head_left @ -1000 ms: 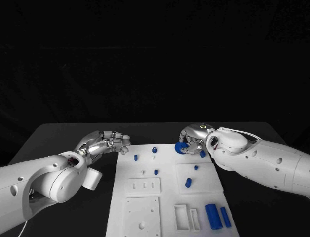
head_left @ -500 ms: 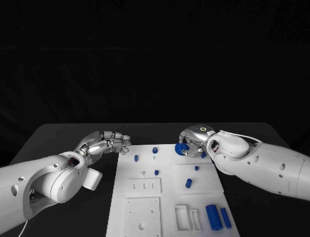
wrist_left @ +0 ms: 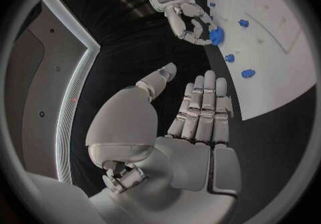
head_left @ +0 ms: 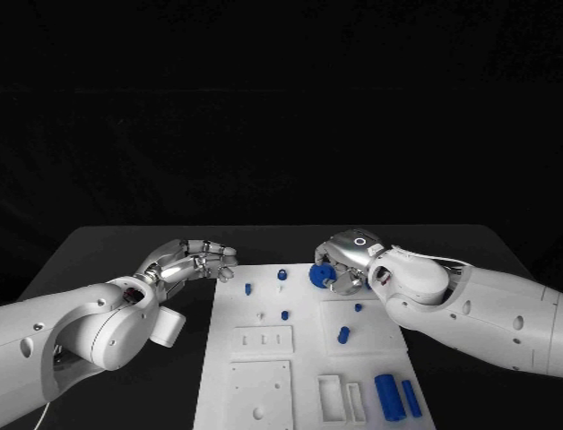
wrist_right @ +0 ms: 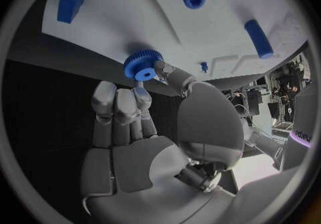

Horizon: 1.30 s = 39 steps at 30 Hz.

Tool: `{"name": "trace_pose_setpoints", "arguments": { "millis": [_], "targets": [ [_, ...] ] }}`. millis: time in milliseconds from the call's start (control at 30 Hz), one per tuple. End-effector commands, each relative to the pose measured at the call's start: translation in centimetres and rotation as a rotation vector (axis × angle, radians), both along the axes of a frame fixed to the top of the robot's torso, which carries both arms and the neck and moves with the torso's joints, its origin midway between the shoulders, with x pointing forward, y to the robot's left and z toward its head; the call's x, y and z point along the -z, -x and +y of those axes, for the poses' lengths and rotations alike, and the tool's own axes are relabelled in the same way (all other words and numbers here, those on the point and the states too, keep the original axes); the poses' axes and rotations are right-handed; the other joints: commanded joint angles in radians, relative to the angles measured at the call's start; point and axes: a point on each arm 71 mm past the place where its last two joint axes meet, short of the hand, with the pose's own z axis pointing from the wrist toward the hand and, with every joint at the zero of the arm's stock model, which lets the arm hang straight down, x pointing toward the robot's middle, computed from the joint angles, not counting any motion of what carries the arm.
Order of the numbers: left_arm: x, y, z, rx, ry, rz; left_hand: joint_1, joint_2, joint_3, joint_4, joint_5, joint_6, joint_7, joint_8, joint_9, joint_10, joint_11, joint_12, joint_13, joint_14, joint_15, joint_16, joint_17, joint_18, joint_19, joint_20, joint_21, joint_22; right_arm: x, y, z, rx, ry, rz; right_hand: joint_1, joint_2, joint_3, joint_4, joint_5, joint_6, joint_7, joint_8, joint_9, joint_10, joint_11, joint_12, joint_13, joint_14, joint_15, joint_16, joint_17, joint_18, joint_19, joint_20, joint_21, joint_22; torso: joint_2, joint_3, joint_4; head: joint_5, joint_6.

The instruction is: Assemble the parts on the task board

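Right hand (head_left: 337,269) pinches a blue toothed gear (head_left: 320,275) just above the far end of the white task board (head_left: 263,358), centre frame, likely to seat it there, while left hand (head_left: 194,260) rests spread, holding nothing, beside the board's left edge.

Task board (head_left: 263,358): long white plate w/ recessed slots and holes, flat on table.

Blue gear (wrist_right: 139,66): small toothed wheel w/ centre hole, pinched betw. thumb and fingertips (wrist_right: 142,97) of right hand (head_left: 342,262), at board's far edge.

Other blue parts: short pegs (head_left: 283,272) upright in board, just beside the gear-holding fingers; two cylinders (head_left: 387,395) lying side by side at near end, well apart from them.
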Motion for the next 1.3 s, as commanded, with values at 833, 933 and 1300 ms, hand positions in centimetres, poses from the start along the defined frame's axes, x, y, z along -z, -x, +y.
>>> {"name": "trace_pose_setpoints", "arguments": {
  "millis": [833, 933, 1300],
  "targets": [
    [-0.2, 0.1, -0.4, 0.005, 0.004, -0.017, -0.008, 0.003, 0.003, -0.005, 0.001, 0.009, 0.009, -0.005, 0.002, 0.010, 0.001, -0.005, -0.002, -0.002, 0.006, -0.007, 0.002, 0.014, -0.006, 0.005, 0.001, 0.019, -0.9, 2.0, 7.0, -0.148, 0.029, -0.104, -0.009, -0.012, 0.014, 0.012, -0.037, 0.045, 0.029, 0.002, 0.000, 0.010, -0.001, 0.005, 0.001, 0.007, -0.002, 0.005, 0.002, 0.062, 0.008, 0.000, 0.006, 0.016, 0.002, -0.0029, 0.0048, 0.027, -0.003],
    [-0.2, 0.1, -0.4, 0.006, 0.004, -0.017, -0.008, 0.002, 0.003, -0.005, 0.001, 0.009, 0.009, -0.005, 0.002, 0.010, 0.001, -0.005, -0.002, -0.003, 0.006, -0.008, 0.002, 0.014, -0.006, 0.005, 0.000, 0.019, -0.7, 1.9, 7.4, -0.152, 0.034, -0.100, -0.009, -0.012, 0.014, 0.012, -0.037, 0.045, 0.029, 0.002, 0.000, 0.009, -0.001, 0.004, 0.000, 0.006, -0.002, 0.003, 0.000, 0.062, 0.008, 0.000, 0.006, 0.016, 0.002, -0.0028, 0.0054, 0.027, -0.004],
    [-0.3, -0.1, -0.5, 0.002, 0.002, -0.019, -0.009, 0.002, 0.003, -0.006, 0.001, 0.009, 0.009, -0.005, 0.003, 0.010, 0.001, -0.005, -0.002, -0.003, 0.006, -0.008, 0.002, 0.013, -0.008, 0.006, 0.000, 0.019, 0.2, 1.6, 8.3, -0.164, 0.053, -0.090, -0.009, -0.012, 0.015, 0.013, -0.038, 0.044, 0.029, 0.001, -0.001, 0.009, -0.001, 0.003, 0.000, 0.004, -0.002, 0.001, -0.003, 0.062, 0.007, 0.000, 0.006, 0.016, 0.004, -0.0022, 0.0073, 0.028, -0.005]
  ]
}}
